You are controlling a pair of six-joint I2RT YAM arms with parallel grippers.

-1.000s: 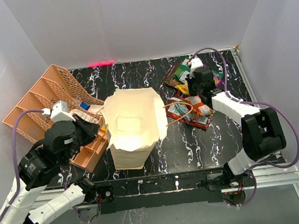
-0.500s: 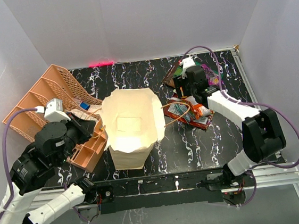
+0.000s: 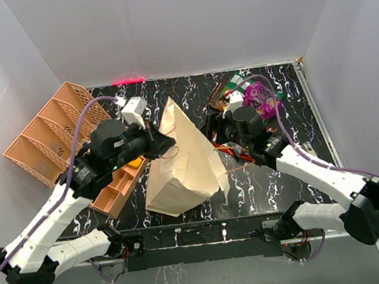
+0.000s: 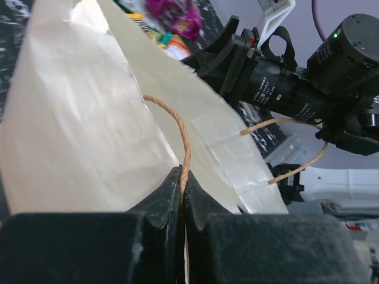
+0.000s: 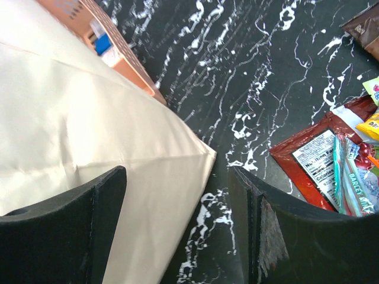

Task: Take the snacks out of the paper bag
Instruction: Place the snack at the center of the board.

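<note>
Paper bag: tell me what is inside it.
Inside the bag nothing shows: its mouth is drawn narrow but open, the left tool shut on a handle. Snacks lie outside, on the table by the right tool.

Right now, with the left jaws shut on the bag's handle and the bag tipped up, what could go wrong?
1. The left jaws pinch only the thin handle; with the paper bag hanging tilted from it, the loop may tear or slip free.
2. The other handle curls beside the right arm, whose jaws stand open by the bag's wall; it could snag.
3. The snacks lie close behind that arm; a swing might scatter them.
</note>
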